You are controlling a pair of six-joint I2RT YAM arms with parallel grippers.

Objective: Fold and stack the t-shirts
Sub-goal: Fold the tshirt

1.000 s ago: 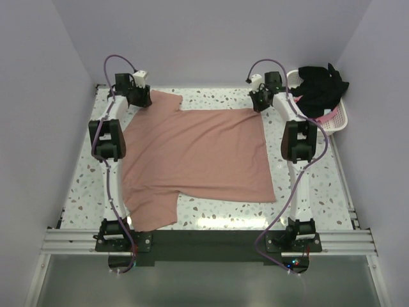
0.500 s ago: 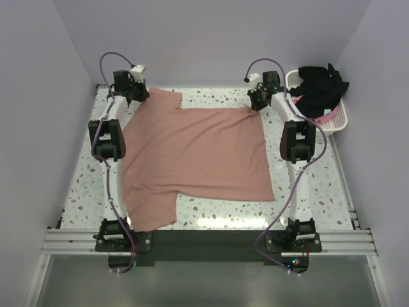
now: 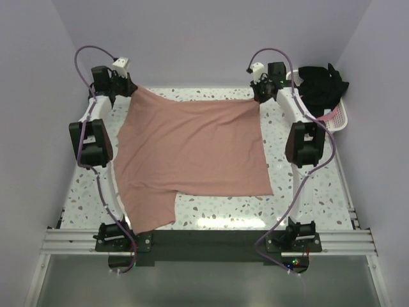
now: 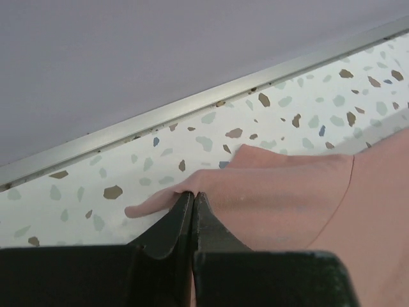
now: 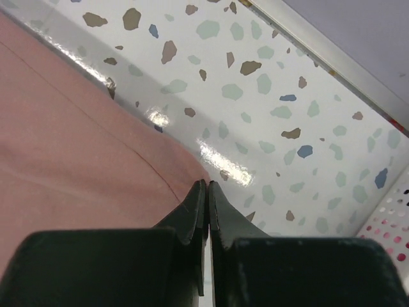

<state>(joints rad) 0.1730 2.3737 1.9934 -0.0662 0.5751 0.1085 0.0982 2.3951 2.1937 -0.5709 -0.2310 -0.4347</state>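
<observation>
Evidently left gripper (image 4: pixel 193 194) and right gripper (image 5: pixel 208 184) pinch far corners of the salmon-pink t-shirt (image 3: pixel 192 153).

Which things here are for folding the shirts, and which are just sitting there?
For the job: salmon-pink t-shirt, pinched at its far corners by the left gripper and right gripper; black t-shirt, piled in the white basket.
Just sitting there: white basket; speckled table.
</observation>
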